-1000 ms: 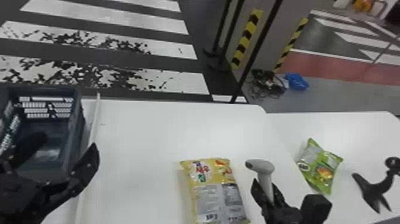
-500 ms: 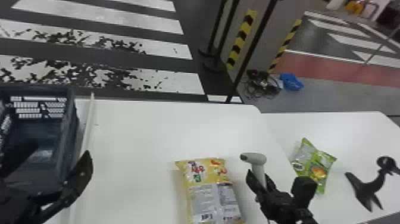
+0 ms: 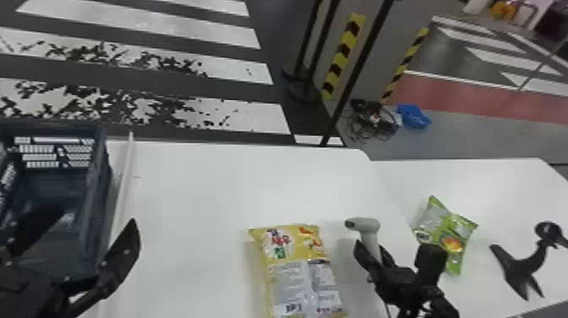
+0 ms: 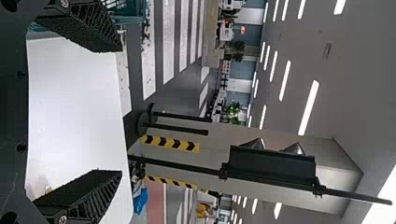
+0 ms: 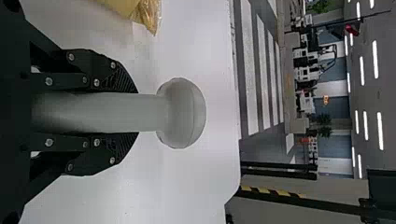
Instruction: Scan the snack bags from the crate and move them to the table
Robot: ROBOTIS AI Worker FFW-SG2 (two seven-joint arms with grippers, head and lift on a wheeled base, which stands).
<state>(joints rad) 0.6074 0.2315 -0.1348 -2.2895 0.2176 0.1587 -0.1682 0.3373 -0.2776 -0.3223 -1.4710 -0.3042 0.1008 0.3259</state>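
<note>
The right black hand (image 5: 135, 112), pinching the pale grey handheld scanner (image 5: 183, 113), has shifted slightly farther out, beside the yellow plastic snack bag (image 3: 296, 266) on the white table (image 3: 203, 190); a scan seems near. The spread, empty left black hand (image 3: 94, 216) has drawn slightly nearer by the dark slatted crate (image 3: 95, 198) at left. A green snack bag (image 3: 450, 241) lies right.

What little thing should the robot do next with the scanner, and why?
I think the right hand should swing the scanner over the yellow snack bag and tip it down at the barcode. The hand already grips the scanner, and the bag lies right beside it with its barcode facing up.
</note>
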